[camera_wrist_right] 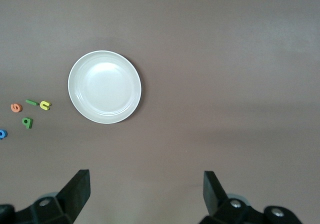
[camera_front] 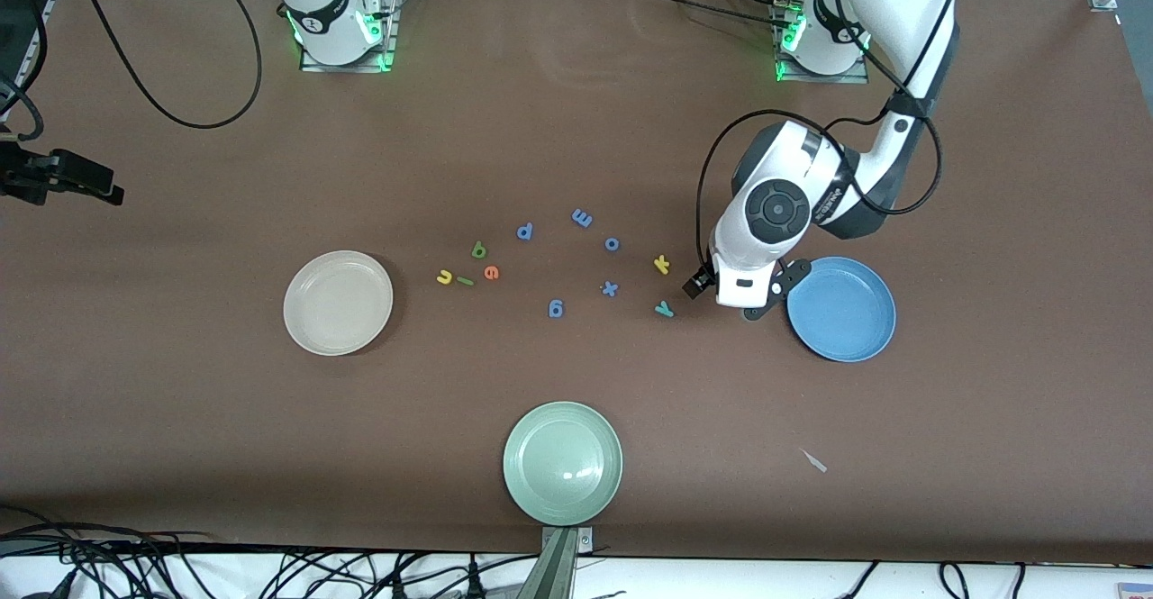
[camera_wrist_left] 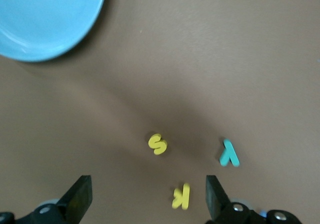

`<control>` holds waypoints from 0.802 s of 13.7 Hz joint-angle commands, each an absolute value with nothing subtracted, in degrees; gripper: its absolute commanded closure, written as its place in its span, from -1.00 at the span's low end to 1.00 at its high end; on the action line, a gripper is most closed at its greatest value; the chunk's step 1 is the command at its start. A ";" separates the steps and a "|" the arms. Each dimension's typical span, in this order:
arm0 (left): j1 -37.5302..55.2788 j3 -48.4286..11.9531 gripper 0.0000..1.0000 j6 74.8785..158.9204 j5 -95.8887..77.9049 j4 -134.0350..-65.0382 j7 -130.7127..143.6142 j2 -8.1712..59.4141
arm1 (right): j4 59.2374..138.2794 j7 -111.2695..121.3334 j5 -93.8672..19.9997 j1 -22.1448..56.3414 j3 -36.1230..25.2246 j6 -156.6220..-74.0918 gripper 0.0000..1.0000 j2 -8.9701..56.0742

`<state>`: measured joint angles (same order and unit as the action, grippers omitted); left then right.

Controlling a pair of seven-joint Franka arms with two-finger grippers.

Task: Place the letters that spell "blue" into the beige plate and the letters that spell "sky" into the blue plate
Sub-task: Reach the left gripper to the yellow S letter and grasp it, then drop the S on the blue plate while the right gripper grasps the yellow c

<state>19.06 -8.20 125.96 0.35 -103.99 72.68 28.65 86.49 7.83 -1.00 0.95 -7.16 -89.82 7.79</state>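
No letter has been placed yet; the beige plate (camera_front: 338, 303) and the blue plate (camera_front: 841, 308) are both seen bare.

The left gripper (camera_wrist_left: 148, 196) hangs low over the surface just beside the blue plate, at the left arm's end, with its jaws spread wide and nothing held. In the left wrist view the yellow s (camera_wrist_left: 157, 144) lies nearly centred ahead of the open jaws. The yellow k (camera_wrist_left: 181, 196) sits between the fingertips and the teal y (camera_wrist_left: 229, 153) off toward one finger. All three lie close together, well apart from the blue plate's rim.

Judgement: the s is best aligned for a straight descent; the k is close enough to be nudged.

The right gripper (camera_wrist_right: 145, 196) is also released and empty, waiting high, well off to the side of the beige plate. The dark green b (camera_front: 479, 249), light green l (camera_front: 465, 281), yellow u (camera_front: 444, 277) and orange e (camera_front: 491, 272) are clustered beside that plate, on the side toward the left arm's end.
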 commanded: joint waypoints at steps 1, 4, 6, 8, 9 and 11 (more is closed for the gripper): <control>19.77 -7.91 -1.00 135.49 1.49 -111.25 81.71 27.51 | 86.75 11.77 -2.11 1.23 -6.59 -88.34 -1.00 8.25; 20.30 -7.91 -1.00 141.84 1.76 -114.60 84.81 28.56 | 86.49 11.43 -2.02 3.60 -5.01 -88.77 -1.00 10.45; 20.48 -7.91 -0.83 143.95 1.76 -114.70 84.90 30.31 | 86.49 11.34 -2.20 4.48 -4.83 -89.38 -1.00 11.60; 20.48 -7.82 -0.55 144.75 1.76 -114.52 84.90 31.63 | 86.57 8.46 -2.37 6.14 -4.83 -91.04 -1.00 13.17; 20.48 -7.74 -0.45 144.76 1.76 -114.26 84.82 31.81 | 86.75 6.44 -2.37 7.46 -4.75 -92.62 -1.00 14.75; 20.39 -7.38 -0.30 144.76 1.85 -114.08 84.81 31.99 | 90.76 1.52 -2.64 10.27 -3.35 -98.84 -1.00 15.90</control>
<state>20.05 -8.01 144.27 0.35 -114.44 83.29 31.88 87.60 5.82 -2.07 7.96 -4.37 -94.35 15.01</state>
